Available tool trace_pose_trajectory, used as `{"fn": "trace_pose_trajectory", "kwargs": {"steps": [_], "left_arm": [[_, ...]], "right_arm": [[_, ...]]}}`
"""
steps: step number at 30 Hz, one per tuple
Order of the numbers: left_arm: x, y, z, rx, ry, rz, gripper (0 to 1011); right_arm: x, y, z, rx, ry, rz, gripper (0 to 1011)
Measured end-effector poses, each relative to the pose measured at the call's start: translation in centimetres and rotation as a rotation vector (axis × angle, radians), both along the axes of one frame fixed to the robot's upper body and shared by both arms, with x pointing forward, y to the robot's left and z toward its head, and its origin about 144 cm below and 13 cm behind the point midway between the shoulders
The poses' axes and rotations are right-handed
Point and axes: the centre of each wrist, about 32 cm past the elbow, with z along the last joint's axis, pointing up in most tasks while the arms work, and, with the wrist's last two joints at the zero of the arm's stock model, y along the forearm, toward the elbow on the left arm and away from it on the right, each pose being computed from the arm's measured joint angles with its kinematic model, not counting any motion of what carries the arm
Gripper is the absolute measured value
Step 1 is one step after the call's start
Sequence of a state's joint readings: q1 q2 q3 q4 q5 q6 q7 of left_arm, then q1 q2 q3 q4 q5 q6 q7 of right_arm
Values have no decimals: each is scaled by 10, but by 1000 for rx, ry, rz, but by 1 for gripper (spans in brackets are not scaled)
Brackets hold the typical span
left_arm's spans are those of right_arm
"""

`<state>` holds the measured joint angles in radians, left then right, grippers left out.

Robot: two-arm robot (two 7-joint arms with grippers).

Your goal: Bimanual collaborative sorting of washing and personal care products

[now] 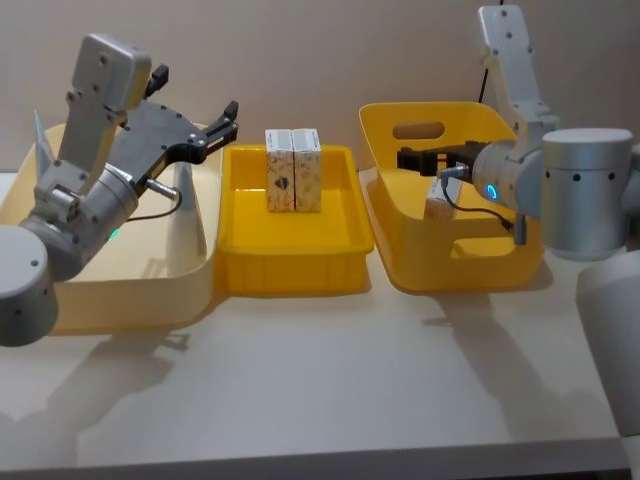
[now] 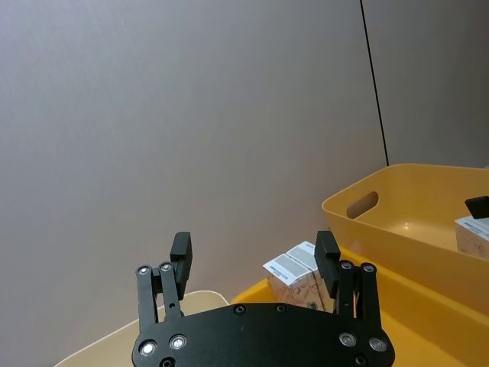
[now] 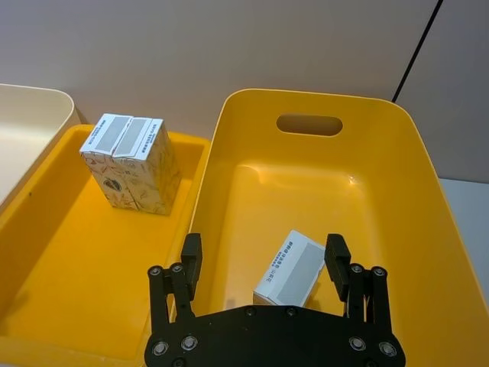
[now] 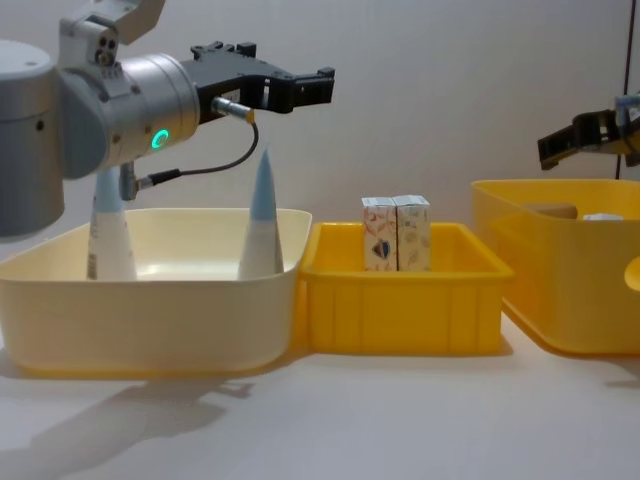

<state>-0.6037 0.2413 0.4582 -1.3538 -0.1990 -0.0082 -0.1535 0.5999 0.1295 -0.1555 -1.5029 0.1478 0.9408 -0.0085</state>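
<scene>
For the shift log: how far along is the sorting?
Done, apparently: two pale blue-and-white squeeze tubes stand in the cream plastic bin, two patterned cardboard boxes stand together in the shallow yellow tray. In hand: nothing; the left gripper hangs open above the cream bin, the right gripper open over the deep yellow handled bin. Left, probably: the white box lying in that bin, beneath the right gripper.

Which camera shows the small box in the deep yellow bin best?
The right wrist view: the box shows almost whole. The head view hides most of it behind the right gripper; the chest and left wrist views catch slivers.
</scene>
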Motion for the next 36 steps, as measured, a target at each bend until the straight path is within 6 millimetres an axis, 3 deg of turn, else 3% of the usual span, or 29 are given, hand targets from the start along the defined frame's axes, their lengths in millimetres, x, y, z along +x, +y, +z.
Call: {"fn": "trace_pose_trajectory", "kwargs": {"steps": [24, 36], "left_arm": [[-4, 5, 41, 45, 163, -111, 1002], [-14, 15, 35, 56, 275, -124, 1003]], "right_arm": [[0, 0, 0, 0, 0, 0, 1001], [0, 0, 0, 0, 0, 0, 1001]]}}
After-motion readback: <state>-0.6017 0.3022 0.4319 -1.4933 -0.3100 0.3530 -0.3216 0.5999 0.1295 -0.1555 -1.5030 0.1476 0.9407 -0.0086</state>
